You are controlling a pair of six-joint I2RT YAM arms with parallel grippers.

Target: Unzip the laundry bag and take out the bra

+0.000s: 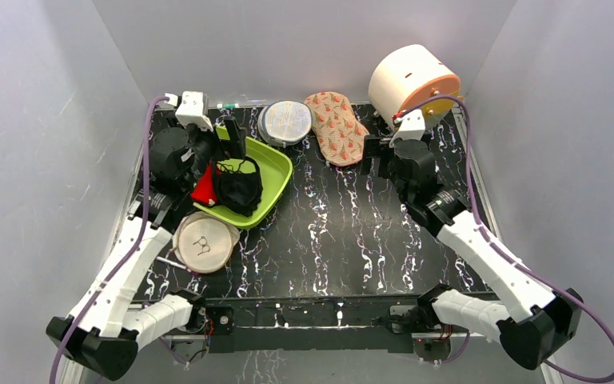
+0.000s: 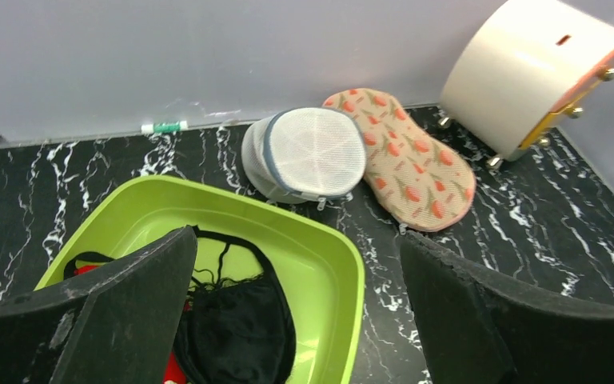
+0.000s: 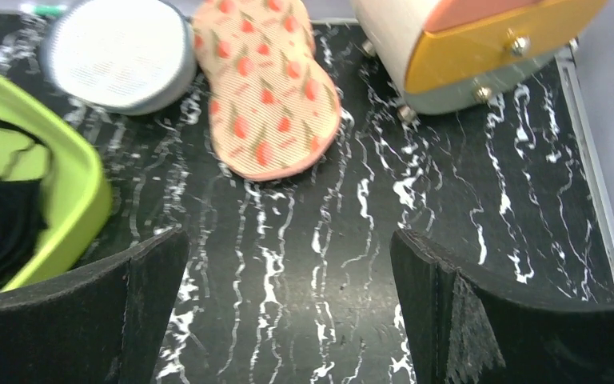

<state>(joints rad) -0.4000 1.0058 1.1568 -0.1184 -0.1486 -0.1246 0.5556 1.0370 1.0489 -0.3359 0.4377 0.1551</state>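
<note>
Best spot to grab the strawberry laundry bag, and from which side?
Near rounded end of the laundry bag, to be pinched at its rim from the front-right by the right gripper. It lies flat, the mesh disc crowds its left, and that end faces bare table. Zip pull not visible.

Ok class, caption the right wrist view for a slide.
Open right end effector facing the closed strawberry-print laundry bag.

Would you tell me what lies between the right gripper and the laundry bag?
Only bare black marbled tabletop, as the right wrist view shows between the right gripper and the laundry bag.
</note>
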